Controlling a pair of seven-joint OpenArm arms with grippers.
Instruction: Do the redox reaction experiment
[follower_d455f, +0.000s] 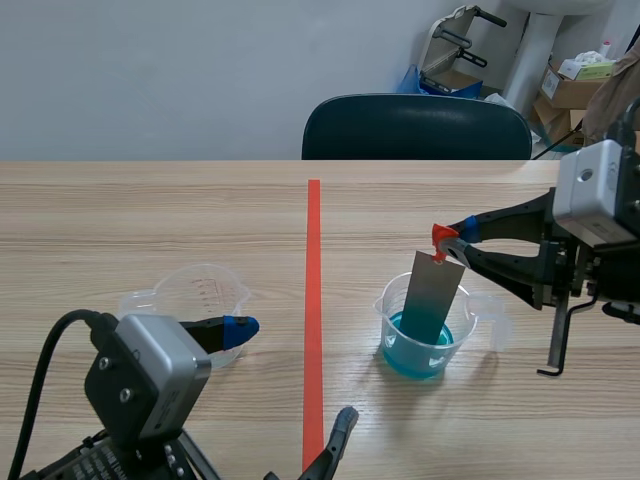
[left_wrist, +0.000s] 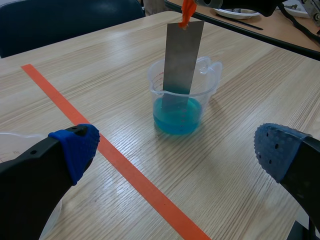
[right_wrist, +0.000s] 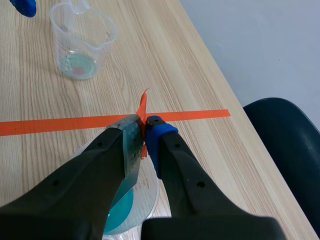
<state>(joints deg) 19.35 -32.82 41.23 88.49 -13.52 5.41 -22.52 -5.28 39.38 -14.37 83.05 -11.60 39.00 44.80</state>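
Metal strip (follower_d455f: 432, 295) dipped in beaker (follower_d455f: 392, 318), right pincer (follower_d455f: 452, 240) pinching the orange tie at its top

Dark chair (follower_d455f: 415, 128) is tucked in at the far side of the wooden table (follower_d455f: 150, 210), mostly to the right of the orange-red tape line (follower_d455f: 314, 300). A plain pale wall (follower_d455f: 200, 70) is seen behind it. Cardboard boxes (follower_d455f: 570, 92) are piled in the back corner, with a blue bag (follower_d455f: 412, 80) and some folded frame thing (follower_d455f: 455, 35) beside them. Can't be made out what that is.
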